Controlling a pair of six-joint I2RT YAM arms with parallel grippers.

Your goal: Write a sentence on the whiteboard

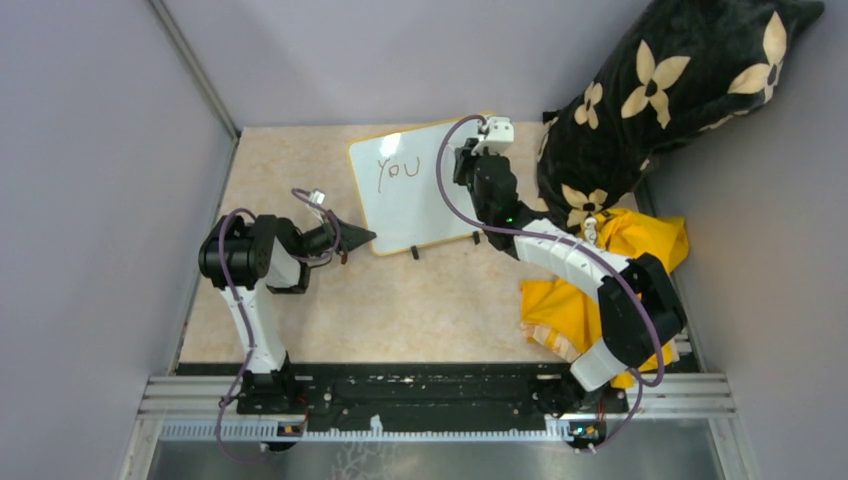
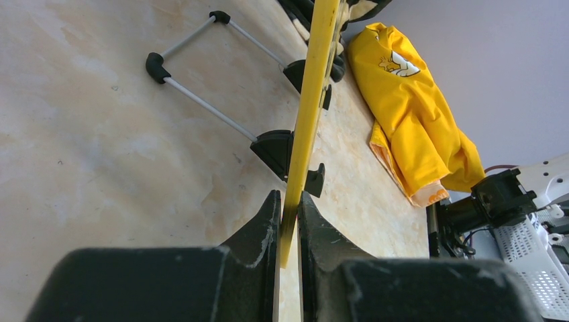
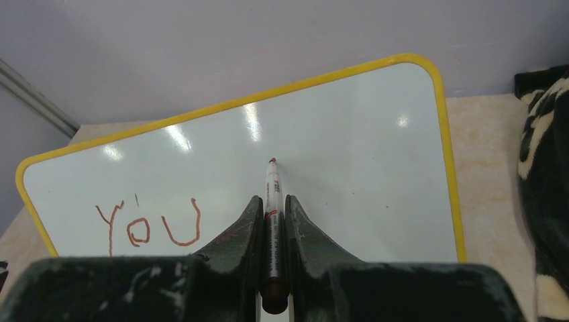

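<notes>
Left gripper point(image 2: 288, 204) pinching whiteboard point(image 2: 314, 80) frame, right gripper point(image 3: 272, 200) pinching marker point(image 3: 271, 180); I fear board pivoting under tip pressure, skewing sentence point(image 3: 147, 225).

This looks like a lab robot test cell. Plain pale-grey walls point(image 1: 90, 200) box in a beige marbled counter point(image 1: 420, 310). A cabled left arm point(image 1: 255, 320) and right arm point(image 1: 570, 255) stand bolted to an aluminium rail point(image 1: 190, 395) at its near edge.

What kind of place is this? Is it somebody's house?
Probably a robot practice booth, not a house: plain grey walls box in a small table, the left arm and right arm are bolted to a metal rail, and a whiteboard stands on the table.
</notes>
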